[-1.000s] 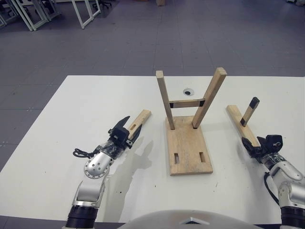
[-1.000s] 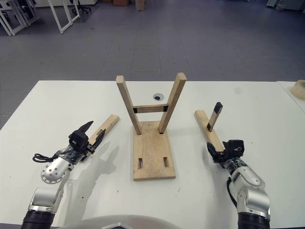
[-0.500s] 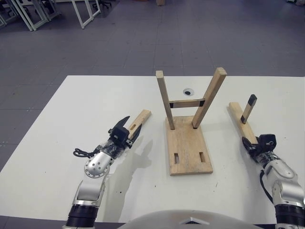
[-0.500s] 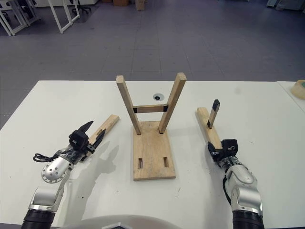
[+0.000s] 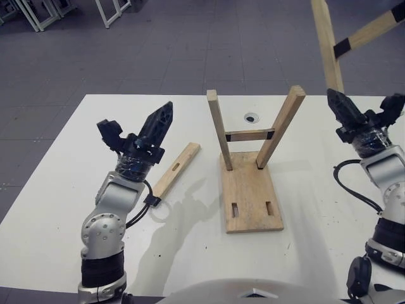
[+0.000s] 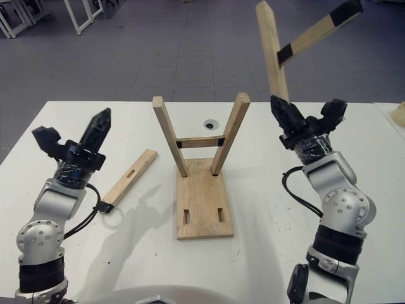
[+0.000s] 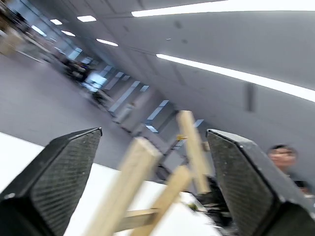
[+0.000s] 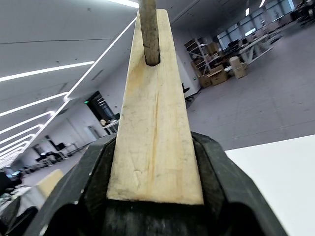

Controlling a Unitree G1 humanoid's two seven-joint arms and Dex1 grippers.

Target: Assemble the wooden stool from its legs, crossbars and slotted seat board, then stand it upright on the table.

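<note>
The right gripper is clamped on the lower end of a leg, held upright high near the table's right edge. The right wrist view shows the crossbar seated in that leg's slot. The left gripper points upward with its fingers spread and empty, over the left side above the loose leg, which lies beside the mid-table seat board.

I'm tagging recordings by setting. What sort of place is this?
Probably a large open lab or workshop hall: long ceiling strip lights, a grey tiled floor around the white table, and cardboard boxes stacked by racks farther off.
</note>
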